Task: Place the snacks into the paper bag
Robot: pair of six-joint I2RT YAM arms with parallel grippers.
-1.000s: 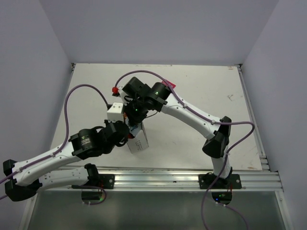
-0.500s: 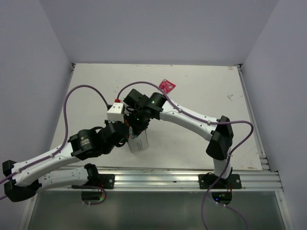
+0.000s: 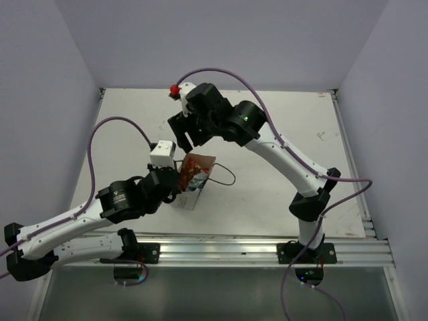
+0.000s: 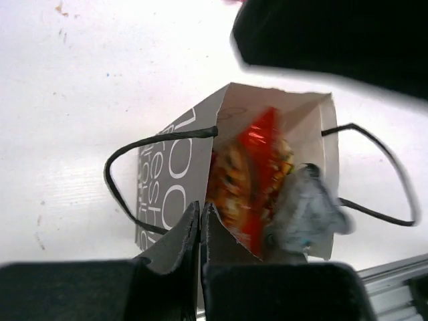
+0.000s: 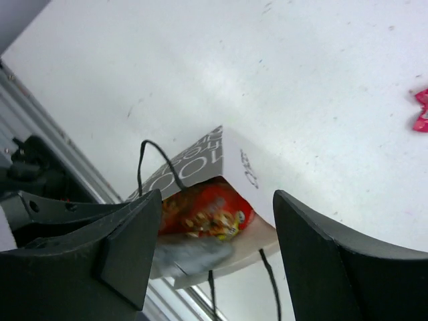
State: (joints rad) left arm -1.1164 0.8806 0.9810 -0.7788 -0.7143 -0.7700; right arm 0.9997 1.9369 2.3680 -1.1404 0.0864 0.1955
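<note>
Two crinkly foil snacks, a red-orange packet [image 4: 257, 177] and a pale clear packet [image 4: 304, 208], sit inside the boxy white paper bag [image 4: 167, 175] near the front of the table [image 3: 301, 114], its thin wall pinched by the closed left gripper [image 4: 200, 215], the right gripper [image 5: 217, 198] spread wide above.

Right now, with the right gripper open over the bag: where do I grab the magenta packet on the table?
The magenta packet lies flat on the bare table, clear of other things and partly cut off in the right wrist view. Come straight down with the right gripper and close across its crinkled foil. Lying flat, it likely offers no side grip.
</note>
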